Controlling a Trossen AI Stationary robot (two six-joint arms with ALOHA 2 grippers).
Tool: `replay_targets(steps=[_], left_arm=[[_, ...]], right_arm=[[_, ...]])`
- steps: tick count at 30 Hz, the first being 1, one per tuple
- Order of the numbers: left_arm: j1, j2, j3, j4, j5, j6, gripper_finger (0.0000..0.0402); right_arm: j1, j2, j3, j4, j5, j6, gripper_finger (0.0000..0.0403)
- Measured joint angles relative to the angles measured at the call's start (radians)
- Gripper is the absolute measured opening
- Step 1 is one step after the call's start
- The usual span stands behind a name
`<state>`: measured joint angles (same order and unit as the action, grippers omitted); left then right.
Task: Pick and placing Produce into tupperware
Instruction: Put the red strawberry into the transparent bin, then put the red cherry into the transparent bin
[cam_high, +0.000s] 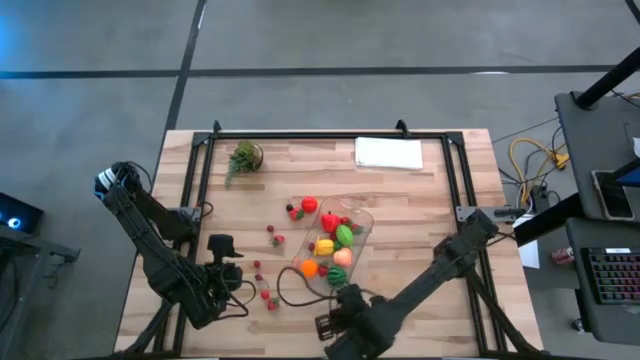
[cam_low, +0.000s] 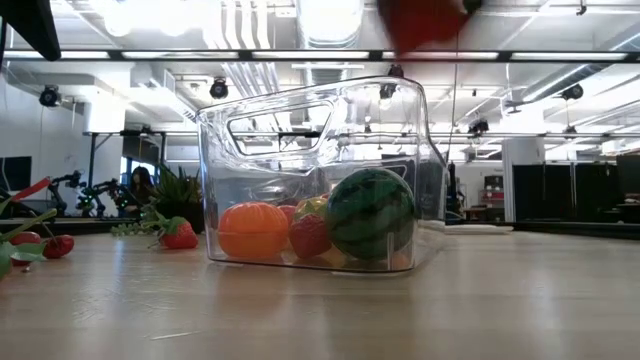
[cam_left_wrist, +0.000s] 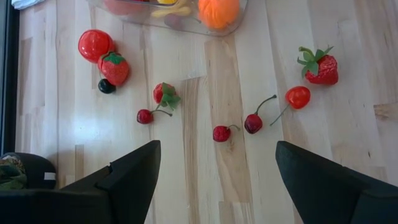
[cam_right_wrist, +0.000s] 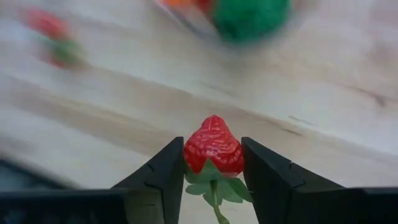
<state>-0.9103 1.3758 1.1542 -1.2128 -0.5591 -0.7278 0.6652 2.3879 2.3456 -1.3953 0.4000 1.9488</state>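
Near the worktop's front edge, just in front of the clear rectangular plastic tupperware tub (cam_high: 334, 252), my right hand (cam_right_wrist: 213, 163) pinches a small red toy strawberry with a green leafy cap (cam_right_wrist: 213, 148). My two dark fingers press on its sides, with the tip pointing forward and the stem trailing back, so I judge the hold centred enough not to let it twist out. I have it clear of the wood because it must go over the tub's wall, which looks tall beside such a small piece.

The tub lies at the middle of the worktop and already holds a green striped toy watermelon (cam_low: 370, 213), an orange toy citrus (cam_low: 253, 230) and other pieces. Loose produce lies on the bare wood toward the left edge: another strawberry (cam_left_wrist: 319, 65), a pair of red cherries on stems (cam_left_wrist: 275, 107) and a round red toy tomato (cam_left_wrist: 94, 45).

My left hand (cam_left_wrist: 214, 180) hangs spread wide above those scattered pieces near the front-left corner, holding nothing, well placed to take one next.
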Motion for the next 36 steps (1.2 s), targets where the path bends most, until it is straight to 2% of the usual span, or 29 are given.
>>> replay_targets(steps=[3,7,10,12,15,21,27,32,36], left_arm=[[0.0,0.0,0.0,0.0,0.0,0.0,0.0301],[0.0,0.0,0.0,0.0,0.0,-0.001,0.0301],[0.0,0.0,0.0,-0.001,-0.003,-0.001,0.0301],[0.0,0.0,0.0,-0.001,-0.018,-0.007,0.0301],[0.005,0.0,0.0,-0.015,-0.022,-0.062,0.0301],[0.012,-0.014,0.0,-0.14,0.028,-0.26,0.0301],[0.001,-0.03,-0.002,-0.217,0.041,-0.391,0.0301],[0.0,-0.03,-0.042,-0.171,0.048,-0.439,0.0301],[0.007,-0.029,-0.161,-0.001,0.12,-0.438,0.0301]], right_arm=[[0.006,-0.091,0.011,-0.006,0.145,0.012,0.0139],[-0.027,-0.171,0.008,-0.094,0.198,0.0,0.0139],[-0.092,-0.191,0.006,-0.185,0.189,-0.029,0.0139],[-0.149,-0.193,-0.003,-0.166,0.16,-0.123,0.0139],[-0.241,-0.175,-0.007,-0.102,0.061,-0.289,0.015],[-0.323,-0.14,-0.012,-0.139,0.013,-0.423,0.0219],[-0.325,-0.14,-0.012,-0.177,0.028,-0.433,0.03],[-0.29,-0.169,0.0,-0.176,0.128,-0.389,0.0339],[-0.217,-0.22,0.01,-0.176,0.286,-0.298,0.0349]])
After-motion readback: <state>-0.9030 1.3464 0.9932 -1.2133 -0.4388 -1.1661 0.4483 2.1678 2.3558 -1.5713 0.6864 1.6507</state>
